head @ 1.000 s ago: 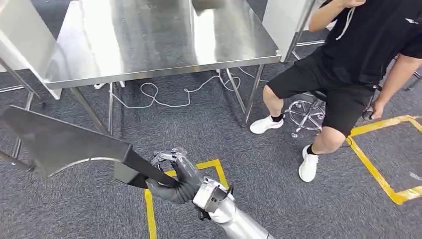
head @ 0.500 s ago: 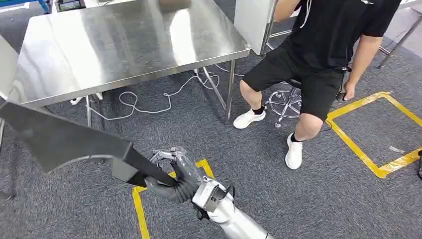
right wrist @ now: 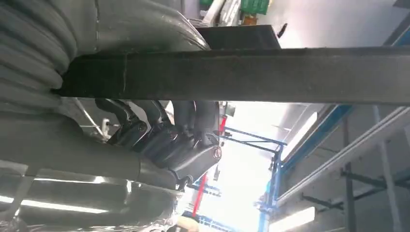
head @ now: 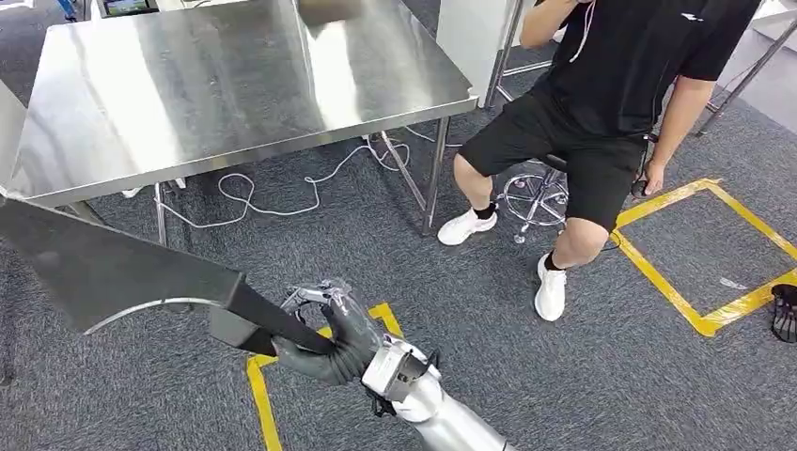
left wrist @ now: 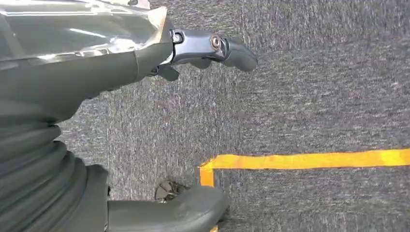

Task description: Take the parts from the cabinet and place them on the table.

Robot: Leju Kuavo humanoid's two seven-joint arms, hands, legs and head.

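Grey carpet [head: 526, 376] with yellow tape lines lies before a bare stainless-steel tabletop [head: 216, 85]. Off its near edge, a large dark flat metal part [head: 113, 268] hangs over the floor, its narrow bar clenched in the right hand [head: 334, 343]. Left hand [left wrist: 72, 96]: fingers [left wrist: 227, 48] spread, grasping nothing.

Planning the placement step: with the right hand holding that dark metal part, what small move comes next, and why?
Probably carry the dark part forward and up toward the steel table. The right hand grips it low over the carpet, short of the tabletop.
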